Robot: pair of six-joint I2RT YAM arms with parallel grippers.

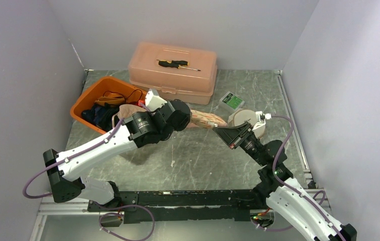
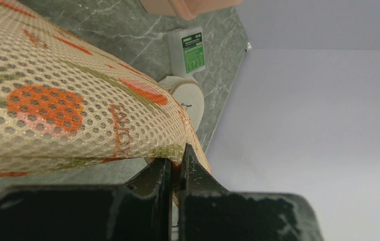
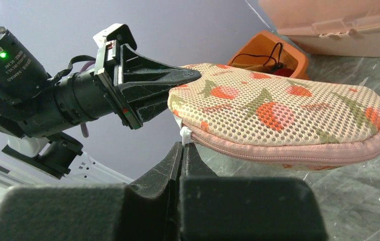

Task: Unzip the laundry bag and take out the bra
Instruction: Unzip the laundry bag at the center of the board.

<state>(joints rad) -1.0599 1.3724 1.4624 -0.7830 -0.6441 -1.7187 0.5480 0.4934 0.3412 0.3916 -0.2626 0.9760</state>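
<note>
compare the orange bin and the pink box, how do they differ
The orange bin is open-topped and stuffed with clothes; the pink box has its lid shut, a screwdriver lying on top. The bin sits angled by the left wall; the box lies along the back wall and looks larger. Both are containers at the table's far side.

White arms [image 1: 97,148], blk claws [image 3: 181,150], purple cables [image 1: 24,188].

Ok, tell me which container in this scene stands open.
The orange bin at the far left: no lid, clothes and cables showing. The pink toolbox has its lid down; the mesh laundry bag is zipped shut.
</note>
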